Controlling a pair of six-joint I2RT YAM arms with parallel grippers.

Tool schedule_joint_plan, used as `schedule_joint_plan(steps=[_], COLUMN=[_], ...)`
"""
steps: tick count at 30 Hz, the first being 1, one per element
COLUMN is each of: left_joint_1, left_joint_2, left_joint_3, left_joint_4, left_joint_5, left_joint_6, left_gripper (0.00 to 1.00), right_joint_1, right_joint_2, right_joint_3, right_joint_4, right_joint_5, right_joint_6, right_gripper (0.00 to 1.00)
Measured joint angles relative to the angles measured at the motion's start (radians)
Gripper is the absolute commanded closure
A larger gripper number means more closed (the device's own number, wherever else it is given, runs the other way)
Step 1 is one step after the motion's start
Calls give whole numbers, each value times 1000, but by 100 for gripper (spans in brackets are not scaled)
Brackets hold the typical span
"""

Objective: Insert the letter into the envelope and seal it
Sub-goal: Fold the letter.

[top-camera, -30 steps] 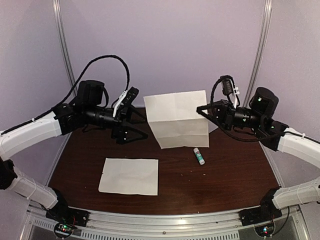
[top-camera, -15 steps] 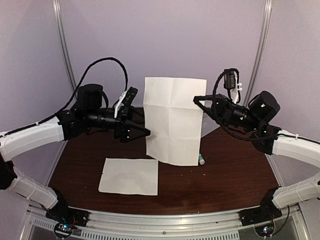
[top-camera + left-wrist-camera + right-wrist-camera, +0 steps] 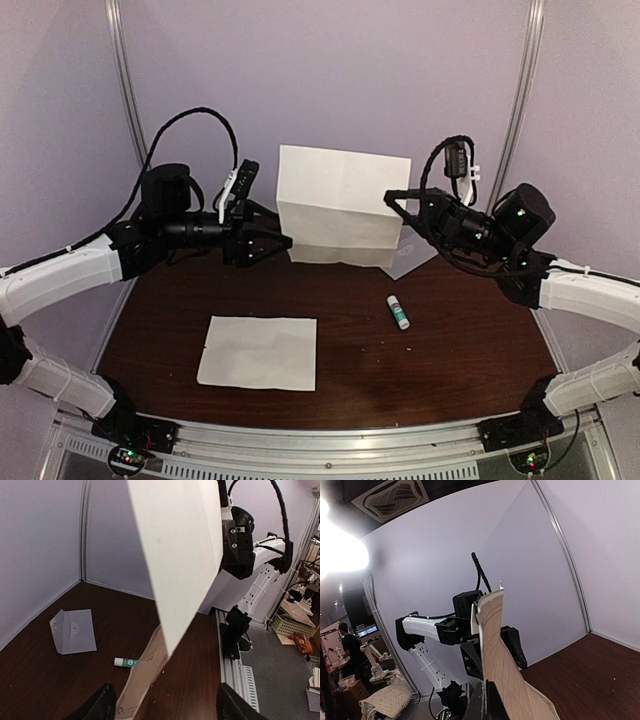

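Observation:
The letter (image 3: 340, 200) is a white creased sheet held upright above the back of the table. My right gripper (image 3: 392, 204) is shut on its right edge; in the right wrist view the fingers (image 3: 487, 700) pinch the paper (image 3: 500, 650) from below. My left gripper (image 3: 280, 242) is open at the letter's lower left edge, not gripping it. In the left wrist view the letter (image 3: 175, 555) hangs ahead between the spread jaws (image 3: 167, 710). The grey-lavender envelope (image 3: 74, 630) lies flat, flap open, at the back right, partly hidden under my right arm (image 3: 418, 258).
A glue stick (image 3: 398, 311) lies on the dark wood table right of centre, also in the left wrist view (image 3: 125, 662). A second white sheet (image 3: 258, 352) lies flat at the front left. Purple walls enclose the back and sides.
The letter hung long and unfolded half a second ago; its lower part has swung up and back, so it looks shorter. My left gripper moved slightly toward the back. The right gripper keeps its hold.

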Motion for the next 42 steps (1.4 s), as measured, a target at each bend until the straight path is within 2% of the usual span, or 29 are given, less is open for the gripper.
schedule_joint_plan(steps=[6,10,17,19,23,28,31,36,42], left_joint_1=[0,0,0,0,0,0,0,0,-5], left_joint_2=[3,3,3,3,3,3,3,3,11], left_joint_3=[-12,-26,-38,-39,-40,-40,-40,-38,-5], left_joint_4=[52,83,103,106,105,98,75,15,-50], left_joint_5=[89,105,113,113,108,79,50,34,43], left_joint_6=[-39,-56,-75,-76,-74,-57,-36,4,48], left_gripper=[59,67,100,100,100,100,100,100,100], right_joint_1=[0,1,1,1,1,-5,-10,-11,-6], right_joint_2=[8,19,23,23,21,-23,-79,-137,-73], right_joint_3=[0,0,0,0,0,-4,0,48,231], right_joint_4=[-3,-9,-29,-43,-85,-161,-239,-395,-618], right_joint_5=[0,0,16,35,95,187,258,339,288], right_joint_6=[-1,-1,-2,-6,-16,-41,-85,-177,-313], right_gripper=[100,100,100,99,77,36,23,16,28])
